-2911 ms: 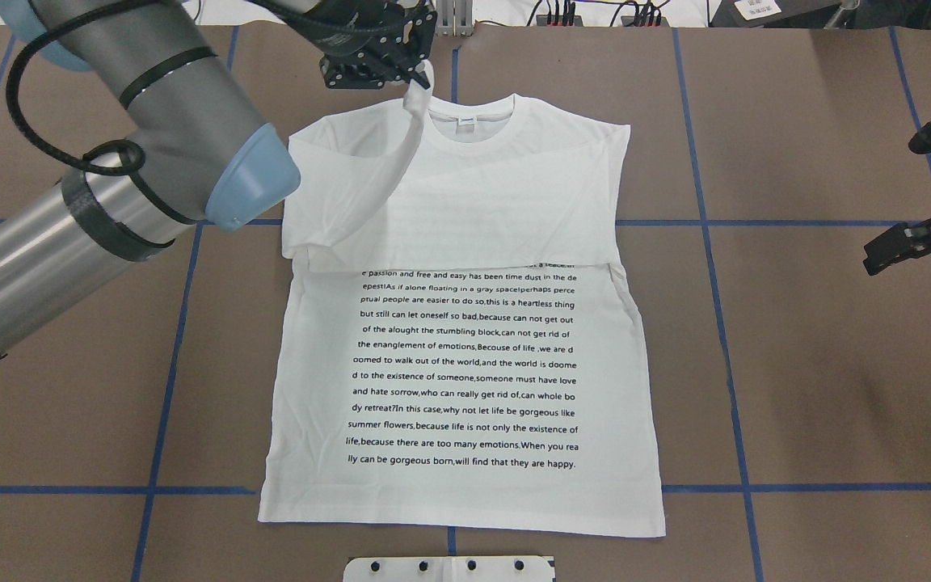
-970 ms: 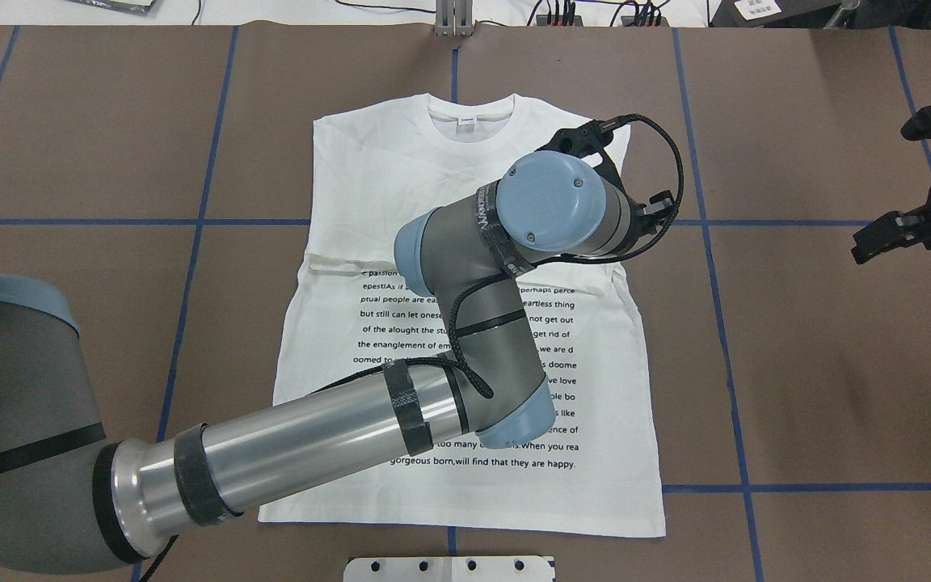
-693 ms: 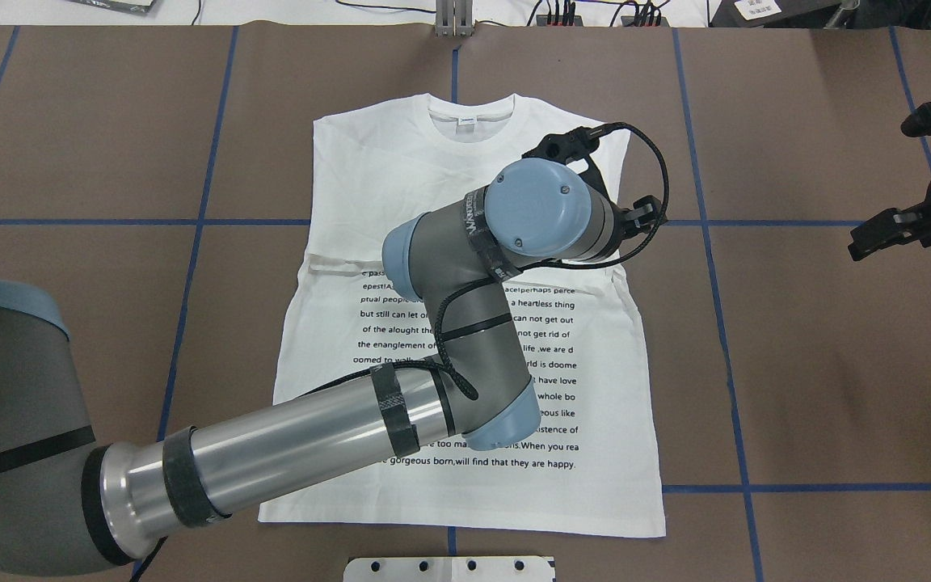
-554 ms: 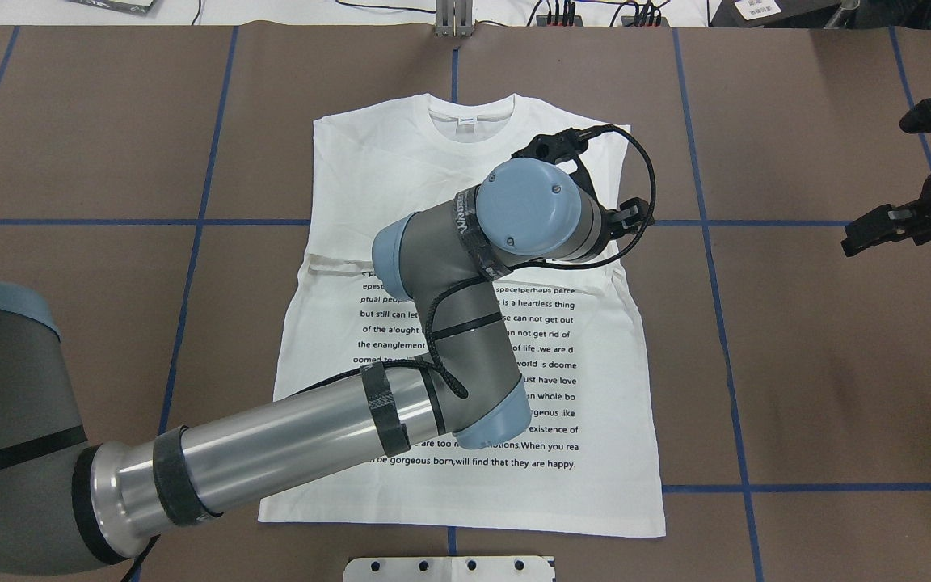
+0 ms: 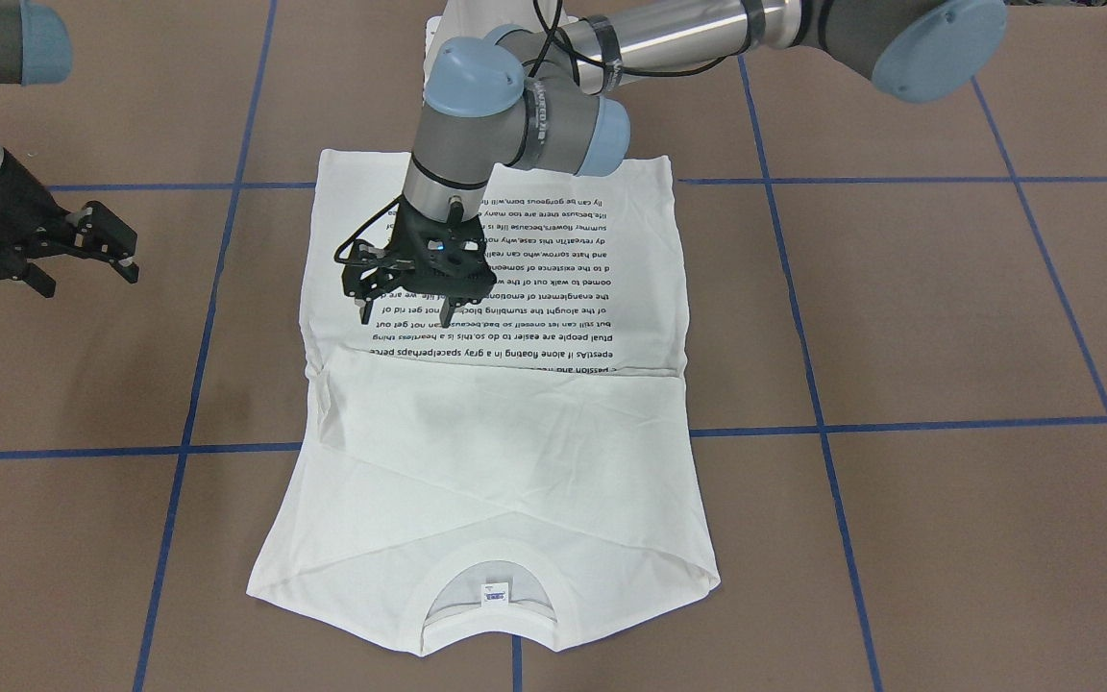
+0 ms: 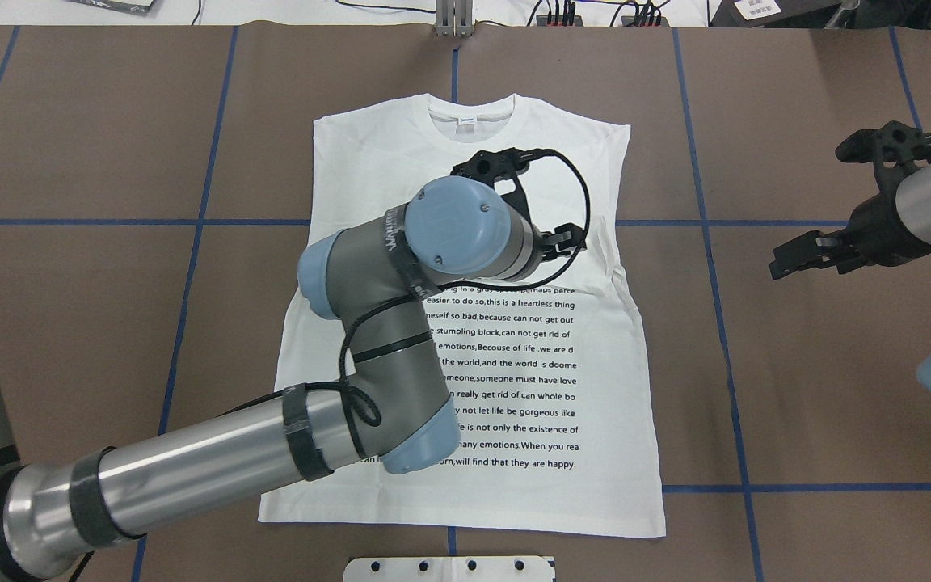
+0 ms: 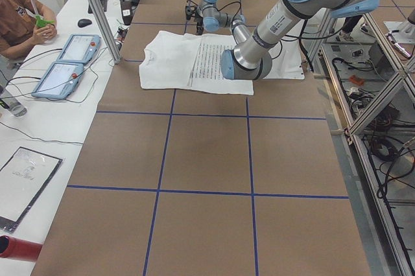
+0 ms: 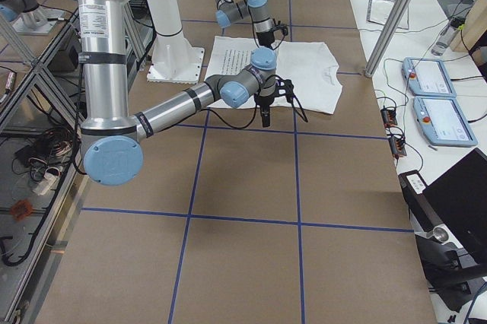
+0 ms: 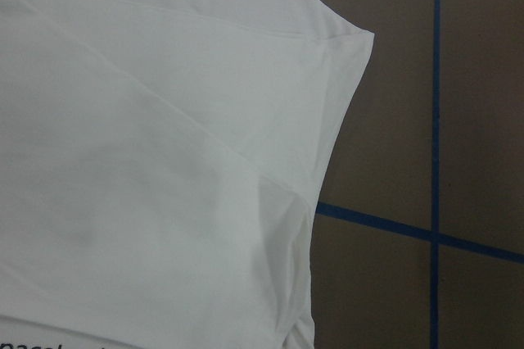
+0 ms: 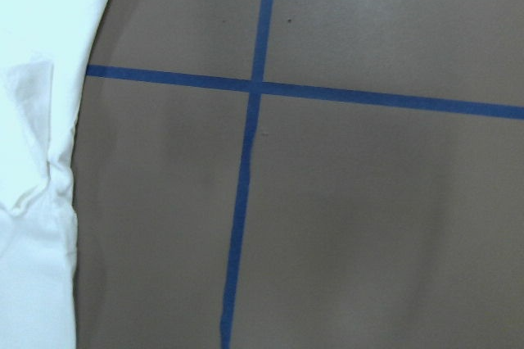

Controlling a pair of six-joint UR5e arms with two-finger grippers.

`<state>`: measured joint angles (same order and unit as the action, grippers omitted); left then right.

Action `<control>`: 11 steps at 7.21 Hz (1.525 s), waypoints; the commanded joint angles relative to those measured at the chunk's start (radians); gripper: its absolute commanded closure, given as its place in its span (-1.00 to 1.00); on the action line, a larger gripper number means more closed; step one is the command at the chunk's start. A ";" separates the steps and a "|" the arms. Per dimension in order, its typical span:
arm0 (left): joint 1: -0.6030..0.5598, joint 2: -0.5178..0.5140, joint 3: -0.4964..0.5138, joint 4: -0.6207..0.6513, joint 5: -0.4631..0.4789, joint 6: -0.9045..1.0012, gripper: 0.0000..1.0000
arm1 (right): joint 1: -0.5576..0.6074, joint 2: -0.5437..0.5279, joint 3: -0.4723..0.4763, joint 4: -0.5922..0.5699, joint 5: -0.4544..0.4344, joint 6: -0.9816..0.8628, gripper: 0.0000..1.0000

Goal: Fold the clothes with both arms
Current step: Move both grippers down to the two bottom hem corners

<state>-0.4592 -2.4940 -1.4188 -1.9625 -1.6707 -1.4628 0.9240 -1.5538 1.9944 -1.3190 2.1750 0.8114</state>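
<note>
On the table [image 6: 797,388] the white T-shirt [image 6: 611,388] lies flat, sleeves folded in, and the left gripper [image 5: 405,312], jaws apart and empty over its print, and the right gripper [image 5: 87,274], likewise spread beside it, could skew the fold by grasping unevenly.

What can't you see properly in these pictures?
Overhead view: the left arm covers much of the black text on the T-shirt.
Front-facing view: the neck label has print too small to read.
Overhead view: the right arm is cut off by the edge.
</note>
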 commanded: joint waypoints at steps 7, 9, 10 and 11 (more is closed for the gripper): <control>-0.003 0.562 -0.790 0.444 -0.071 0.315 -0.99 | -0.601 0.000 0.127 0.017 -0.388 0.572 -1.00; -0.006 0.613 -0.833 0.450 -0.083 0.317 -0.99 | -0.777 0.001 0.127 0.017 -0.501 0.685 -0.99; -0.006 0.616 -0.844 0.465 -0.083 0.317 -0.99 | -0.806 0.007 0.118 0.015 -0.503 0.701 -0.99; -0.006 0.609 -0.847 0.467 -0.084 0.314 -0.99 | -0.823 0.009 0.104 0.012 -0.501 0.701 -0.97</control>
<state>-0.4644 -1.8847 -2.2550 -1.5029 -1.7524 -1.1471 0.1390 -1.5482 2.1125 -1.3040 1.6837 1.4982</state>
